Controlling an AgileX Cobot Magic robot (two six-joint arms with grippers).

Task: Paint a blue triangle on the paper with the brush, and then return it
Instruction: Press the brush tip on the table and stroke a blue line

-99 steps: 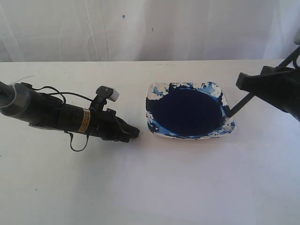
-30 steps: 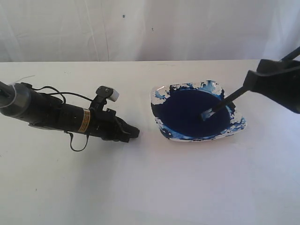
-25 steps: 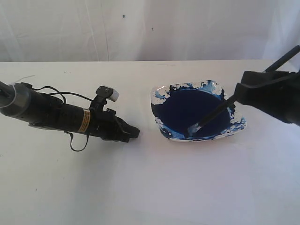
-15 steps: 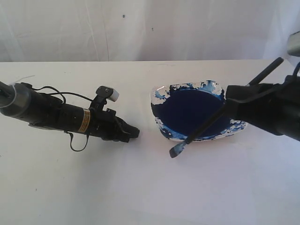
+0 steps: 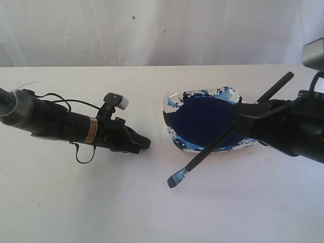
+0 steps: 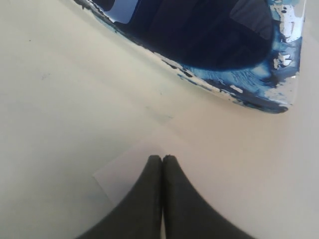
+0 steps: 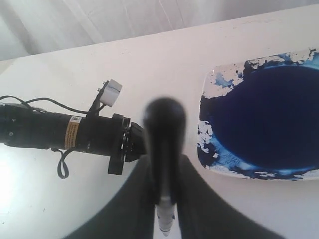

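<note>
Brush [image 5: 212,146] gripped mid-handle by right gripper [image 5: 246,120], jaws closed narrowly on it; shaft slanted across dish [image 5: 169,130], blue-stained tip just past rim at 7 o'clock, over paper [image 5: 126,207]; contact not discernible. Left gripper [image 5: 146,144] at dish's 9 o'clock, jaws pressed together, nothing held

Exterior: raised, front-on, looking down across desk [image 5: 152,212] toward curtain [image 5: 152,30]. Left wrist: close, low over desk, facing dish [image 6: 234,92] rim. Right wrist: higher, sighting along brush [image 7: 164,144]. All share the dish.
</note>
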